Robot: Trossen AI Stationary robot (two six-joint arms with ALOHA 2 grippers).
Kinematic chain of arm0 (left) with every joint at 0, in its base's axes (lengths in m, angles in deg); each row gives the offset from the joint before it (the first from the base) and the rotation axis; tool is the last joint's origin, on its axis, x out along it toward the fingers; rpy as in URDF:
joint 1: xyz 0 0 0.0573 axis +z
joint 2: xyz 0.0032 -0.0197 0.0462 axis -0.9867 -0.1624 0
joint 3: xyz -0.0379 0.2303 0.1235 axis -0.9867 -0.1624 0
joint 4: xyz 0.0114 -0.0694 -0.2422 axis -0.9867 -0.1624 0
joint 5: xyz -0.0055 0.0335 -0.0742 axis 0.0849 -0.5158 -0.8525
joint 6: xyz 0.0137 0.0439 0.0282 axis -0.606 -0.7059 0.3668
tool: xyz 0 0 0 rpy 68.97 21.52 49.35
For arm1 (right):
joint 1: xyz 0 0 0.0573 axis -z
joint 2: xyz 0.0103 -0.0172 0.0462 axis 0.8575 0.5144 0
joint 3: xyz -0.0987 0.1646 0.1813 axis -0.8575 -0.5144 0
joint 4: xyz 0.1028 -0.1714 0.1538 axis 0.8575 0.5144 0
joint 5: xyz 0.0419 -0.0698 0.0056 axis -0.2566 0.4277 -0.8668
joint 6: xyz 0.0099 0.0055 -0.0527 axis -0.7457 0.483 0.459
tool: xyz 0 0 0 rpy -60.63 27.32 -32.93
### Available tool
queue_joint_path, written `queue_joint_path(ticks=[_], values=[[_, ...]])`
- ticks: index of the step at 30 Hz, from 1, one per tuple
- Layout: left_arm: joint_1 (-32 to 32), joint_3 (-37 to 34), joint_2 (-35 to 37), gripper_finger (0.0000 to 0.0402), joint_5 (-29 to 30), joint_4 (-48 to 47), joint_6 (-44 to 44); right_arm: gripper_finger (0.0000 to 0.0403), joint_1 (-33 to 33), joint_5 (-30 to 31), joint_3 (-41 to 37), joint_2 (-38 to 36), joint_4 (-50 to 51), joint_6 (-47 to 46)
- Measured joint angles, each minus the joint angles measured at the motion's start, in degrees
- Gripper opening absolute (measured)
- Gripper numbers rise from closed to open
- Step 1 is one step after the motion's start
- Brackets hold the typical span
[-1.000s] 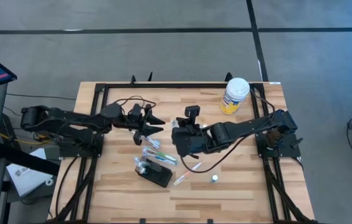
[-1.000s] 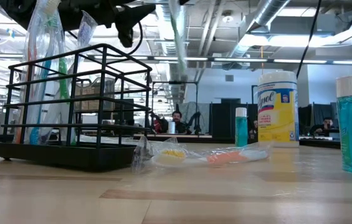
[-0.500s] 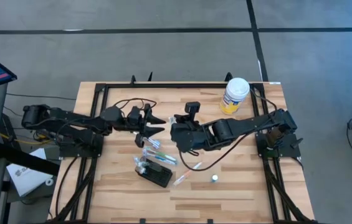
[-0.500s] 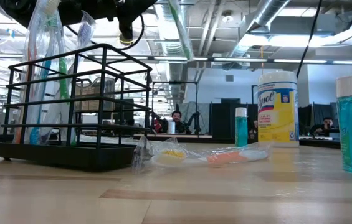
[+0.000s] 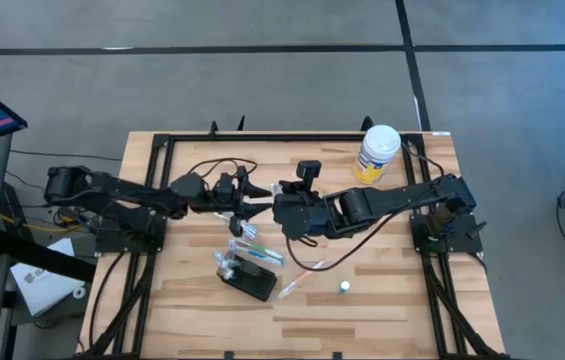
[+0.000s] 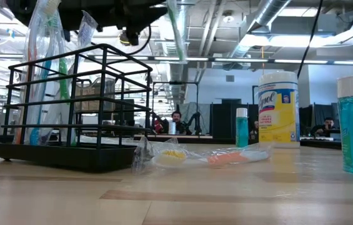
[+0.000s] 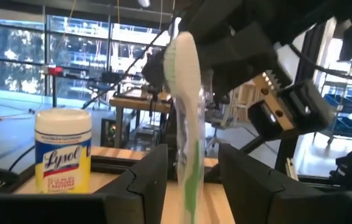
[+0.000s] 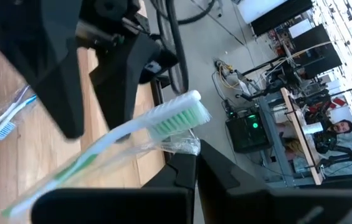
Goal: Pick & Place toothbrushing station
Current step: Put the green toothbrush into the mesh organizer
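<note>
Toothbrushing station (image 5: 247,279) sits on table, near front edge, below both my grippers. Right gripper (image 5: 280,208) clamped on wrapped green toothbrush (image 8: 132,134), long axis roughly upright. Left fingers (image 7: 147,177) parted either side of it, not closed; left nearer station.

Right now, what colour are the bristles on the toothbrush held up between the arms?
Green bristles on a white head, clearest in the right wrist view.

Green-and-white wrapped toothbrush (image 7: 185,124): lower handle cut off by left wrist view's edge. Black wire-frame holder (image 6: 70,112): toothbrush tops run past the low view's upper edge. Right gripper (image 5: 280,205): fingertips too small to resolve from above.
</note>
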Motion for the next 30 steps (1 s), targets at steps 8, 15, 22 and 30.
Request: queue_joint_path(ticks=[8, 15, 22, 30], values=[[0.0, 4.9, -5.9, 0.0138, 0.0, 0.3, -1.1, 0.0, 0.0, 0.0, 0.0, 0.0, 0.0, -0.1], [0.0, 5.5, -7.1, 0.0091, -0.8, 0.5, -1.3, 0.0, 0.0, 0.0, 0.0, 0.0, 0.1, -0.1], [0.0, 5.5, -7.1, 0.0012, -3.5, 0.5, -1.3, 0.0, 0.0, 0.0, 0.0, 0.0, 0.2, 0.0], [0.1, 5.5, -7.1, 0.0009, -3.5, 0.2, -1.3, 0.0002, -0.1, -2.7, 0.0, 0.0, 0.4, 0.0]])
